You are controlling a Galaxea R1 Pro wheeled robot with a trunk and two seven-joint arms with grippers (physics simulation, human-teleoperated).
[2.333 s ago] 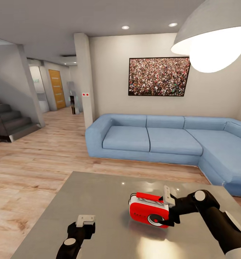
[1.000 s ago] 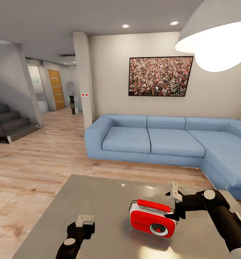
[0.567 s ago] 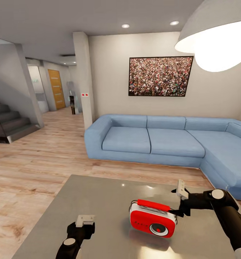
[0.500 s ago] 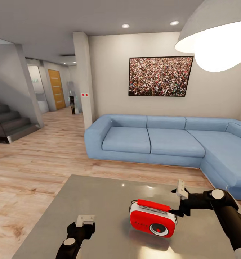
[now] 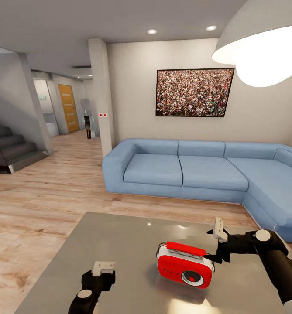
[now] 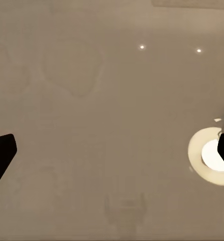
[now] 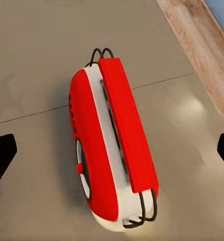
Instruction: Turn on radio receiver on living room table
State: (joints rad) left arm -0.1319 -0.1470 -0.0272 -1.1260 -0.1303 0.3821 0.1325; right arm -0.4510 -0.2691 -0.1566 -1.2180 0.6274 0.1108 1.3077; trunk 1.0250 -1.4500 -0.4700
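Looking down from the head camera, I have the radio receiver (image 5: 185, 264) standing upright on the table (image 5: 119, 244), toward the near right part of its glossy grey top. Its red face with the round dial points toward me, and the red handle runs along its top. My right gripper (image 5: 218, 244) sits just beside the radio's right end, slightly farther back, with one pale finger sticking up above the black wrist. I cannot see it touching the radio. In the right wrist camera the radio receiver (image 7: 112, 150) lies between the two dark fingertips (image 7: 1, 155) at the frame edges, which are spread wide apart with nothing held.

My left gripper (image 5: 103, 269) hangs over the near left part of the table, well apart from the radio. The left wrist camera looks straight at the bare table (image 6: 92, 100), where a lamp glare and two small ceiling lights are reflected. The dark fingertips (image 6: 1, 155) there are also spread wide, holding nothing.

Beyond the table, the light-blue corner sofa (image 5: 198, 172) runs along the far wall under the framed crowd picture (image 5: 194, 92). The white pendant lamp (image 5: 268, 43) hangs at the upper right. A staircase (image 5: 10, 150) and an orange door (image 5: 68, 108) are at the far left across the wood floor (image 5: 41, 196).
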